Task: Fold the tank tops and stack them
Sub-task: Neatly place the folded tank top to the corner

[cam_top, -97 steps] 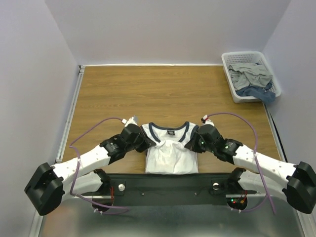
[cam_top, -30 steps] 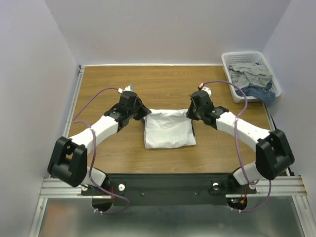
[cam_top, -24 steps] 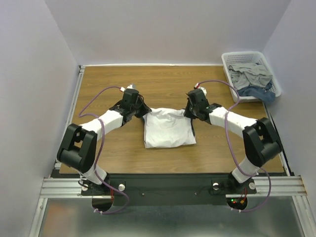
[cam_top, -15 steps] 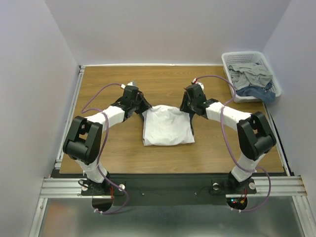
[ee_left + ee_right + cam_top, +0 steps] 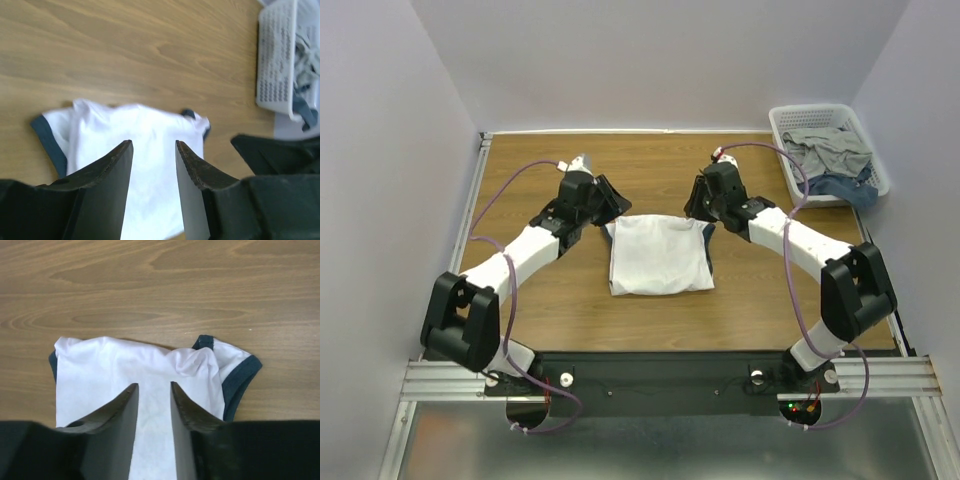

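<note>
A white tank top [image 5: 658, 257] with navy trim lies folded into a rough square in the middle of the table, plain side up. It also shows in the left wrist view [image 5: 140, 150] and the right wrist view [image 5: 130, 385]. My left gripper [image 5: 608, 199] hovers open and empty just beyond its far left corner. My right gripper [image 5: 695, 203] hovers open and empty just beyond its far right corner. In the wrist views the left gripper [image 5: 154, 145] and the right gripper [image 5: 152, 386] have nothing between their fingers.
A white basket [image 5: 790, 172] at the far right corner holds more crumpled clothes [image 5: 830, 155]; it also shows in the left wrist view [image 5: 277, 55]. A metal rail runs along the table's left edge [image 5: 465, 220].
The tank top was folded in half away from me, hiding its neck and print. Both grippers then let go of its far edge and rose slightly back from it.
</note>
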{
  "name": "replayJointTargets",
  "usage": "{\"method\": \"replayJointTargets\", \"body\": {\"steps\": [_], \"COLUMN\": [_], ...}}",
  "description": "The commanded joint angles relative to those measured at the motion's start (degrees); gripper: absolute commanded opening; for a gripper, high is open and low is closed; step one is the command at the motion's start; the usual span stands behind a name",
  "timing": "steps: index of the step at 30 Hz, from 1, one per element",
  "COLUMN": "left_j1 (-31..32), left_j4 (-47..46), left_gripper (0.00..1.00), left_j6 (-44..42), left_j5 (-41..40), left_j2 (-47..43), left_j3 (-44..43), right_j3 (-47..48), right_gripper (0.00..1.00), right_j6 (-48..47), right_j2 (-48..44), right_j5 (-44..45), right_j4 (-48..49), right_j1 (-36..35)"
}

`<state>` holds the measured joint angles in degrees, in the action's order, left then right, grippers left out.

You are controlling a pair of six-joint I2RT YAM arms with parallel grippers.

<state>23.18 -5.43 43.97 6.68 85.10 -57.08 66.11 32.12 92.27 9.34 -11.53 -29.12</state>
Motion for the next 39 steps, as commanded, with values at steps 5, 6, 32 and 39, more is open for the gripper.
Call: {"method": "replayJointTargets", "body": {"steps": [5, 6, 32, 39], "left_j1": [11.18, 11.97, 2.31, -4.18], "left_j4": [-1.42, -1.69, -4.33, -0.73], "left_gripper": [0.32, 0.28, 0.29, 0.36], "left_j6": [7.71, 8.50, 4.20, 1.39], "left_j5": [-0.79, -0.61, 0.88, 0.61], "left_j2": [-5.65, -5.56, 6.48, 12.79], "left_j3": [10.75, 11.37, 11.21, -0.91], "right_j3": [4.11, 5.08, 13.26, 9.93], "right_gripper": [0.31, 0.29, 0.45, 0.47], "right_j6": [-2.41, -3.02, -2.23, -3.81], "right_j2": [8.17, 11.32, 17.51, 11.10], "right_j5": [-3.54, -3.54, -2.93, -2.05], "right_j4": [-0.51, -0.60, -3.50, -4.55], "right_j1": [-0.93, -0.93, 7.33, 6.01]}}
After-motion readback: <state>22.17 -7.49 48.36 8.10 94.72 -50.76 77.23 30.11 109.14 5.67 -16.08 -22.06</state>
